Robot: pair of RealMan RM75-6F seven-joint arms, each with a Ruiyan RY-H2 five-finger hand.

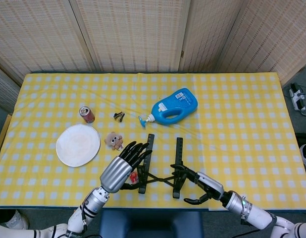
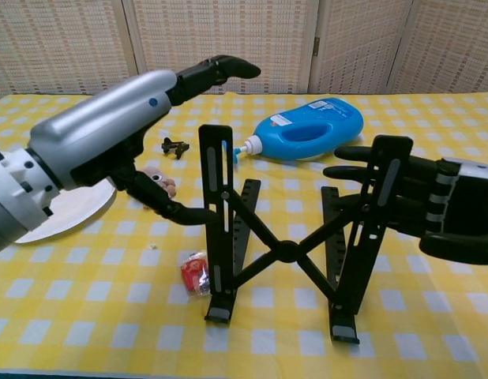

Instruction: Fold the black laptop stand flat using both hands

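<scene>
Left hand (image 2: 110, 134): thumb tip touching the left upright of the black laptop stand (image 2: 287, 251), other fingers stretched out above it, nothing clasped. Right hand (image 2: 422, 197): pressed against the right upright, fingers reaching behind it; cannot tell whether truly gripped. Stand upright and unfolded near the front edge of the counter (image 1: 242, 124), crossed struts between both rails. Just beside its left foot, a small red item (image 2: 195, 276). Farther back: blue bottle (image 1: 174, 106) lying down, white plate (image 1: 77, 144), small plush toy (image 1: 113, 140), red can (image 1: 86, 114), black clip (image 1: 119, 116).
</scene>
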